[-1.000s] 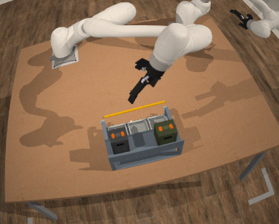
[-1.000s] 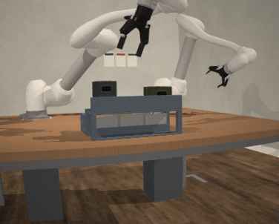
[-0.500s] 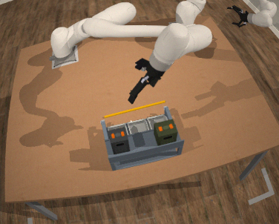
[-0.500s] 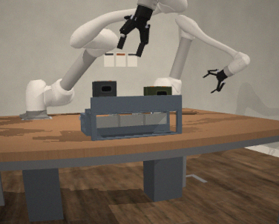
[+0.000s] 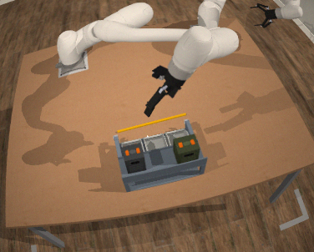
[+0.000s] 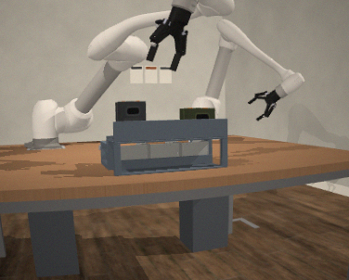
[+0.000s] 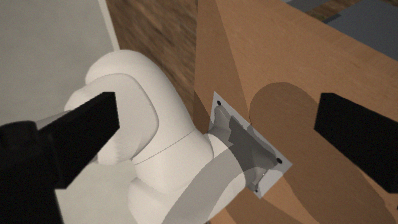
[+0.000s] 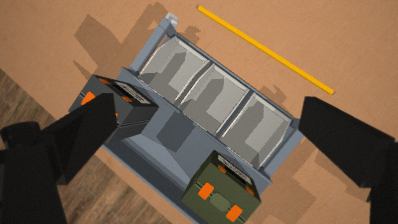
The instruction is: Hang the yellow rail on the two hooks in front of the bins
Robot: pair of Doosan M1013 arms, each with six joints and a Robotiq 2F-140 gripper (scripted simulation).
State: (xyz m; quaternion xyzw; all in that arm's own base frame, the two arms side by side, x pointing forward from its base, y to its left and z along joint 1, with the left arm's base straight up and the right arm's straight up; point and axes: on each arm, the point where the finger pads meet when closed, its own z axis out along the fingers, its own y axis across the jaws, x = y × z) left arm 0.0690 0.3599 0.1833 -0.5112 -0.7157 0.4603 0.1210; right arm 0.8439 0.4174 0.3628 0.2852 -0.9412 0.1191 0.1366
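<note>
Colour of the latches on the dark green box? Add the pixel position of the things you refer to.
Orange. The latches (image 8: 205, 191) on the dark green box (image 5: 186, 154) (image 6: 190, 113) (image 8: 225, 182) show best in the right wrist view.
</note>
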